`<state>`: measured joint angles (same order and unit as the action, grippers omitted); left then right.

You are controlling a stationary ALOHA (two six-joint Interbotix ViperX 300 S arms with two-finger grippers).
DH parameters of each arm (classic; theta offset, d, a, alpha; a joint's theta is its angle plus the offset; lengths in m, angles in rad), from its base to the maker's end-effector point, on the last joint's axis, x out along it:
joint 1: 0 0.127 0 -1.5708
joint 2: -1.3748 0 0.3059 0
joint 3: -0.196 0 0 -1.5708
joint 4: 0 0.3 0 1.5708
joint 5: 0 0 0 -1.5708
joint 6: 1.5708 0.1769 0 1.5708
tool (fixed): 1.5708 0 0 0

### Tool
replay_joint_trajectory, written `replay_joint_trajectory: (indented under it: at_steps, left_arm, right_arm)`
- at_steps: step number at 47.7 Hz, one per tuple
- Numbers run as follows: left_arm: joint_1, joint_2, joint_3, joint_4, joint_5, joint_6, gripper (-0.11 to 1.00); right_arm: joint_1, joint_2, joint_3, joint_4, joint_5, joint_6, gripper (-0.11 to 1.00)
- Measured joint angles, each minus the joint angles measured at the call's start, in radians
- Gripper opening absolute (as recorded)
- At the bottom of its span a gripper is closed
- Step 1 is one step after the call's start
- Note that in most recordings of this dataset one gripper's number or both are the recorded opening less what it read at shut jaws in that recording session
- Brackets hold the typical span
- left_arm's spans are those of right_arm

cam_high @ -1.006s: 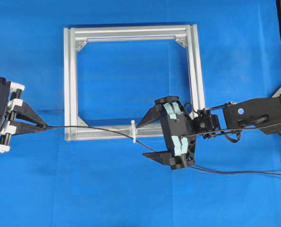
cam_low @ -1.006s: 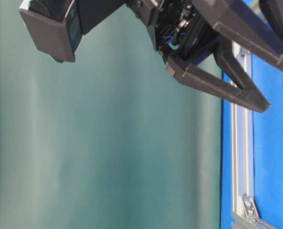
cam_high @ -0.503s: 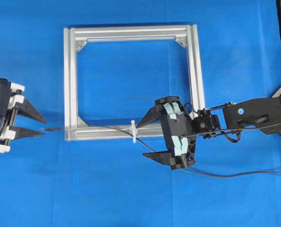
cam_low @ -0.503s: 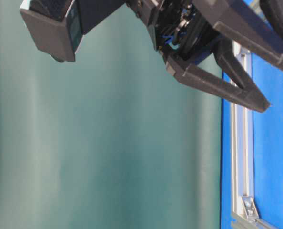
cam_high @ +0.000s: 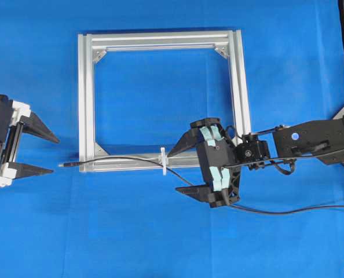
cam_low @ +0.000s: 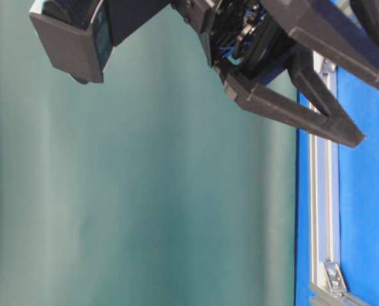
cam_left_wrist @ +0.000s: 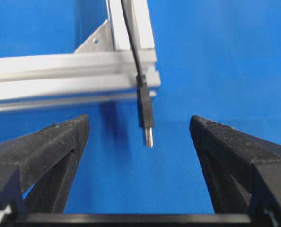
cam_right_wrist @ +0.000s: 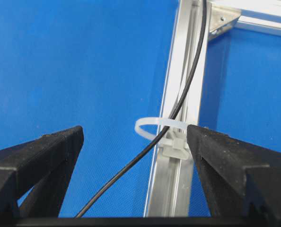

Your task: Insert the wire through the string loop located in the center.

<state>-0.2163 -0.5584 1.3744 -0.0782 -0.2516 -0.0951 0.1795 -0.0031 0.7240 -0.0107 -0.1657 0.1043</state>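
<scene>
The black wire [cam_high: 125, 160] runs from the right, through the white string loop [cam_high: 163, 161] on the frame's near bar, and ends in a plug [cam_high: 69, 164] just left of the frame's corner. In the right wrist view the wire [cam_right_wrist: 145, 153] passes through the string loop [cam_right_wrist: 155, 125]. The plug [cam_left_wrist: 146, 116] with its metal tip lies free on the blue mat ahead of my left gripper [cam_left_wrist: 139, 124], which stands open. My left gripper [cam_high: 49, 154] is left of the frame. My right gripper [cam_high: 175, 170] is open, straddling the loop and the bar.
The silver aluminium frame [cam_high: 86, 98] lies flat on the blue mat, with corner brackets [cam_high: 99, 55] inside it. The wire trails off to the right edge [cam_high: 311, 208] under the right arm [cam_high: 317, 142]. The table-level view shows mostly an arm [cam_low: 291, 57] up close.
My left gripper has opened and let go of the wire. The plug dropped and now lies on the mat beside the frame's corner. The right gripper has not moved.
</scene>
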Motion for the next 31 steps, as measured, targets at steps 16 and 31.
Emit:
replay_joint_trajectory:
  at_steps: [16, 31]
  left_arm:
    - [0.002, -0.054, -0.057, -0.002, 0.015, 0.002, 0.83]
    - [0.0, -0.078, -0.112, 0.0, 0.058, 0.014, 0.83]
  right_arm:
    - [-0.002, -0.103, 0.003, -0.002, 0.051, 0.0, 0.91]
    - [-0.017, -0.158, 0.006, 0.0, 0.097, 0.0, 0.91]
